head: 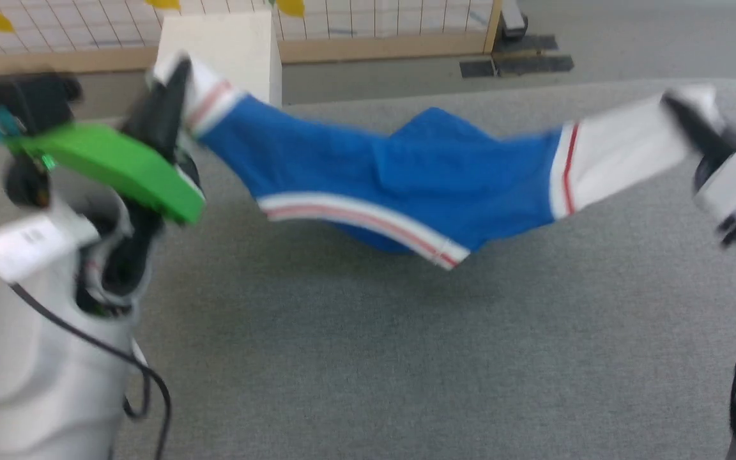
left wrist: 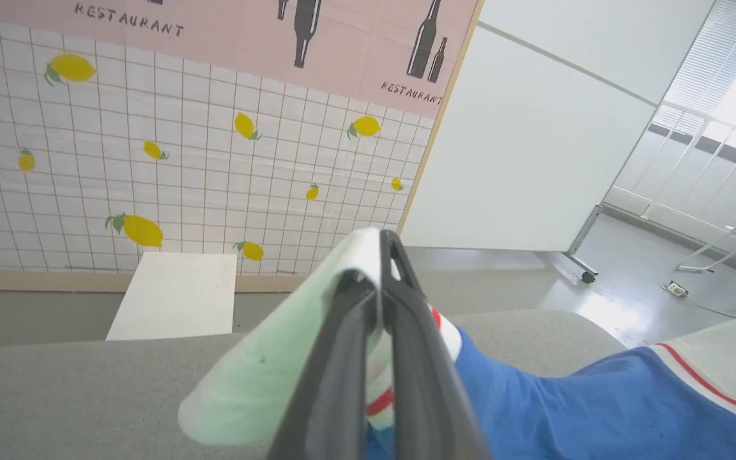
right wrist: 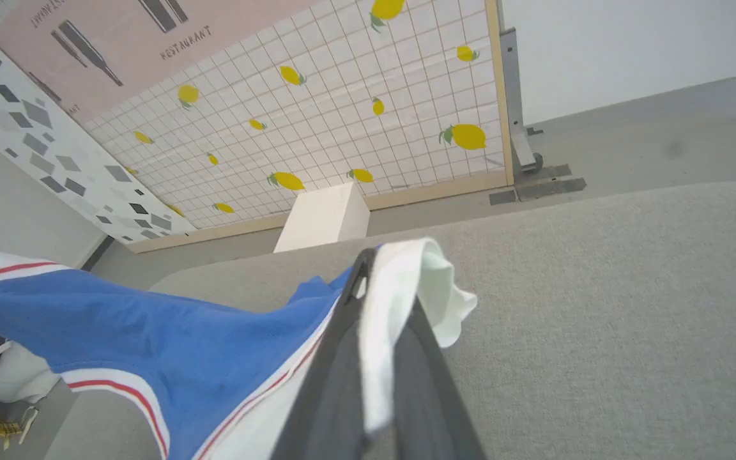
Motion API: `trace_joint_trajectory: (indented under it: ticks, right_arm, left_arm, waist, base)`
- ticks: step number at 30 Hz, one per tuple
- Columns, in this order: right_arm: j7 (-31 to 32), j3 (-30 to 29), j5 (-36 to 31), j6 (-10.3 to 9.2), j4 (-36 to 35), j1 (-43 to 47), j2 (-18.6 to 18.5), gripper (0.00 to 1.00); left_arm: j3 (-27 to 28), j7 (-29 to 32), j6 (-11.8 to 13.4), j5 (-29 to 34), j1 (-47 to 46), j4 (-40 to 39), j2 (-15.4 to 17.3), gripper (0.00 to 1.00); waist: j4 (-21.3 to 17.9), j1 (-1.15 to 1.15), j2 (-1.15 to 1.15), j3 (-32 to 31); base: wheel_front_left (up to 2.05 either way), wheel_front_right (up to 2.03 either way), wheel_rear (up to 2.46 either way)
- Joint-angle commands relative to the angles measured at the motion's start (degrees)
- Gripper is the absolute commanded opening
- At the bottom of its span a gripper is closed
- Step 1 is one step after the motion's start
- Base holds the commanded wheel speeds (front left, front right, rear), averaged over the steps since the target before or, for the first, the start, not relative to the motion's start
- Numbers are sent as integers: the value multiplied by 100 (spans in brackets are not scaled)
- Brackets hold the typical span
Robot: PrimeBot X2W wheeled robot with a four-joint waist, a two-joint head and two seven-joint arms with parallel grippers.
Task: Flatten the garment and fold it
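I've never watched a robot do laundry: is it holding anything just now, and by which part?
Yes: the garment, by its two white sleeves. The left gripper pinches one sleeve end, the right gripper the other.

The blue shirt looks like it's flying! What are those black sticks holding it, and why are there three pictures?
Those sticks are a robot's fingers. It has two arms, each ending in a gripper. The top picture comes from a camera on its head; the other two come from cameras on its wrists. The left gripper pinches one white sleeve of the garment, and the right gripper pinches the other. Together they hold the shirt stretched in the air above a grey table, so its middle sags down.
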Motion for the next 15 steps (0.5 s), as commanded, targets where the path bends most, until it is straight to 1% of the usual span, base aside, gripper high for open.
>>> trace_joint_trajectory:
  ticks: [1,5,8,11,15]
  right_arm:
    - [83,-77,135,34,-46,-306,-4,0]
    - [191,-329,384,34,74,-1112,-4,0]
    - [211,-478,429,34,298,-1701,-4,0]
    - [120,-607,424,34,639,-2197,-4,0]
    - [-2,-675,215,34,1243,-2820,-4,0]
  left_arm:
    - [50,73,-19,-23,-296,-54,74,0]
    - [178,249,-7,-44,-1014,-23,248,0]
    - [238,366,31,15,-1507,136,392,0]
    - [276,476,82,69,-1904,394,505,0]
    - [313,640,153,187,-2379,830,716,0]
  waist:
    - [65,0,0,-231]
    - [156,0,0,-361]
    - [227,0,0,-379]
    - [289,0,0,-336]
    - [344,0,0,-107]
  base:
    - [0,0,0]
    - [0,0,0]
    - [0,0,0]
    - [0,0,0]
    - [0,0,0]
